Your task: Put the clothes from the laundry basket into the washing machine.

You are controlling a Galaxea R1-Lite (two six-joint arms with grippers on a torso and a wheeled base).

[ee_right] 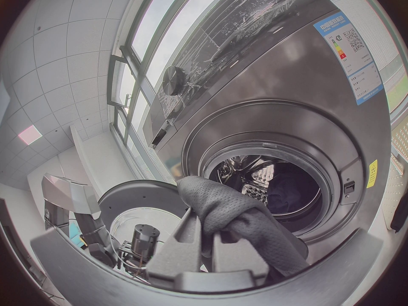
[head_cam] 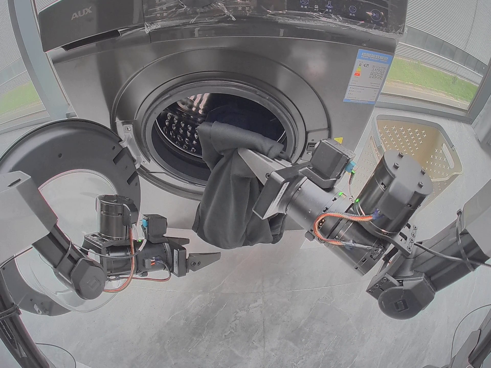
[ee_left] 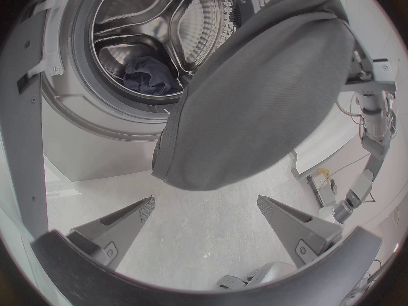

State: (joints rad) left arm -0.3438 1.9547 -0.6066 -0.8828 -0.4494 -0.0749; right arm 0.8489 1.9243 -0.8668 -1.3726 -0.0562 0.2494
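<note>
Clamping a dark grey garment (head_cam: 230, 200) between closed fingers, the right gripper (head_cam: 250, 155) sits at the middle of the head view, right in front of the round opening of the washing machine (head_cam: 102, 83). The top fold of the cloth drapes over the gripper's fingers at the mouth of the drum (head_cam: 179, 129), and the rest hangs down in front of the machine's lower panel, above the grey floor (head_cam: 255, 307). Whether the fold touches the opening's rim is hard to tell from these angles.

In the left wrist view a dark blue garment (ee_left: 148, 76) lies at the bottom of the drum, in the upper left of the frame.

The left gripper (head_cam: 207, 257) is low in the lower left of the head view, its fingers apart and holding nothing, below and just left of the hanging cloth. The machine's round door (head_cam: 66, 144) stands swung open at the left edge.

A cream laundry basket (head_cam: 414, 139) stands at the right, beside the machine.
</note>
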